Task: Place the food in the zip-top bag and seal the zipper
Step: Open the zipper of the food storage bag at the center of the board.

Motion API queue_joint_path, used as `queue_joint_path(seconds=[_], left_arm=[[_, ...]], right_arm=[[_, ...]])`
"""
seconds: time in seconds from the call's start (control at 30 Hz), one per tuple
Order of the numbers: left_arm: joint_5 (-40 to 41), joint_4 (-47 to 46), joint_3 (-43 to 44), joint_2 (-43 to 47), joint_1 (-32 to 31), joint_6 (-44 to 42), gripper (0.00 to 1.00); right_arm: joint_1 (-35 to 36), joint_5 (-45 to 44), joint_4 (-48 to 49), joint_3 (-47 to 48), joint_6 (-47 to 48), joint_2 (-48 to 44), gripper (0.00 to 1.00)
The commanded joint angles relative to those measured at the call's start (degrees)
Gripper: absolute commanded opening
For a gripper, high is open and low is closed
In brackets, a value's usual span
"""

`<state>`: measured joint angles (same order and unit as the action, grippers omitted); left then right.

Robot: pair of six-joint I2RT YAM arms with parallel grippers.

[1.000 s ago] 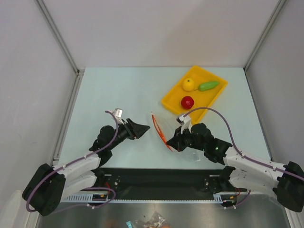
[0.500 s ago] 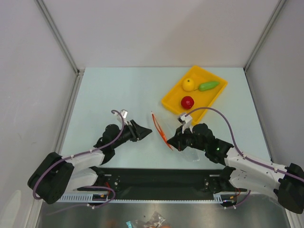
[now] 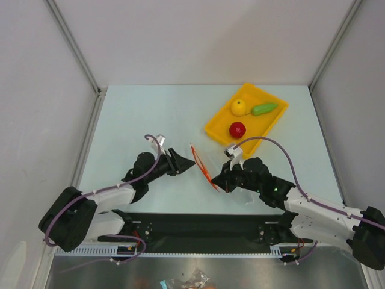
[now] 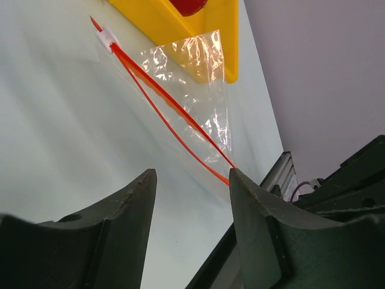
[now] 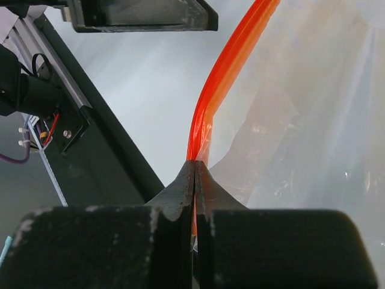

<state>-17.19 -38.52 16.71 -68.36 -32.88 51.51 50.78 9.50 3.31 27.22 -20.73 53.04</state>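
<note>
Bare table (image 3: 150,114) is offered toward the far wall and to the left of the left gripper (image 3: 192,161), whose parted fingers are faced by the zipper (image 3: 200,166) close ahead. The near end of that strip is taken up by the right gripper (image 3: 219,179), pinched upon it. The zip-top bag (image 4: 207,78) is hemmed on its far side by the yellow tray (image 3: 218,132).

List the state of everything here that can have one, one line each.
left end effector: open, holding nothing, beside the bag's mouth.
right end effector: shut on the zipper's near end.
zipper: looks unsealed, its two strips apart midway.
zip-top bag: empty, no food inside.
lemon: in the yellow tray, not bagged.
red fruit: in the tray.
green vegetable: in the tray, beside the lemon.
</note>
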Motion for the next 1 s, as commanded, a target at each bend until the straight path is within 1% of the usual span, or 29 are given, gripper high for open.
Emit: queue_joint_path(seconds=[0.0,0.17,0.27,0.33,0.37,0.47,0.5,0.57,0.6,0.63,0.7,0.73,0.8,0.83,0.87,0.9,0.97], left_arm=[[-0.04,0.11,2.71,-2.04,-0.43,-1.41,0.57],[-0.04,0.20,5.08,-5.90,-0.78,-1.76,0.53],[-0.56,0.03,6.49,-8.36,-0.95,-2.20,0.49],[-0.91,0.20,7.45,-9.86,-1.22,-2.72,0.43],[-0.91,0.29,7.72,-10.21,-1.30,-2.81,0.38],[-1.00,0.11,8.07,-11.09,-1.48,-3.17,0.29],[-1.26,0.11,8.16,-11.10,-1.48,-3.51,0.22],[-1.36,-0.24,8.16,-10.66,-1.74,-4.04,0.09],[-1.18,-0.06,8.16,-10.13,-1.83,-4.74,0.00],[-0.31,0.29,8.08,-9.61,-2.01,-5.10,0.00],[1.62,1.69,7.73,-6.80,-3.06,-6.58,0.00],[3.98,2.57,7.64,-5.31,-3.50,-7.38,0.00],[6.54,5.64,7.72,-1.27,-5.17,-10.09,0.00],[8.21,6.52,7.64,0.14,-5.96,-10.98,0.00],[11.10,8.36,7.64,1.37,-7.44,-11.68,0.00],[12.60,8.90,7.55,3.91,-8.15,-13.08,0.00],[15.59,9.60,7.20,5.77,-10.08,-14.23,0.01]], right_arm=[[0.63,-0.62,2.40,0.20,1.39,0.05,0.00],[1.33,-0.80,2.14,0.37,1.57,0.05,0.00],[1.86,-0.88,2.14,0.46,1.83,0.31,0.00],[2.21,-1.06,2.14,0.46,1.83,0.40,0.00],[2.30,-0.97,2.14,0.55,2.01,0.66,0.00],[2.83,-1.15,2.05,0.73,2.36,1.02,0.00],[3.18,-1.06,1.96,0.73,2.54,1.19,0.00],[3.62,-1.06,1.87,0.81,2.98,1.37,0.09],[3.62,-1.32,1.79,0.81,3.06,1.37,0.15],[3.88,-1.85,1.35,0.81,3.07,1.37,0.29],[3.97,-3.51,0.91,0.81,3.24,1.11,0.38],[4.15,-4.13,0.47,1.08,3.24,1.02,0.44],[4.50,-6.33,-0.41,1.95,3.15,0.93,0.48],[4.85,-6.94,-1.11,2.48,3.07,1.19,0.53],[6.33,-9.21,-1.72,4.22,3.33,1.45,0.55],[7.21,-11.50,-2.69,5.29,3.42,1.89,0.56],[9.93,-16.50,-6.20,7.83,4.03,3.82,0.56]])
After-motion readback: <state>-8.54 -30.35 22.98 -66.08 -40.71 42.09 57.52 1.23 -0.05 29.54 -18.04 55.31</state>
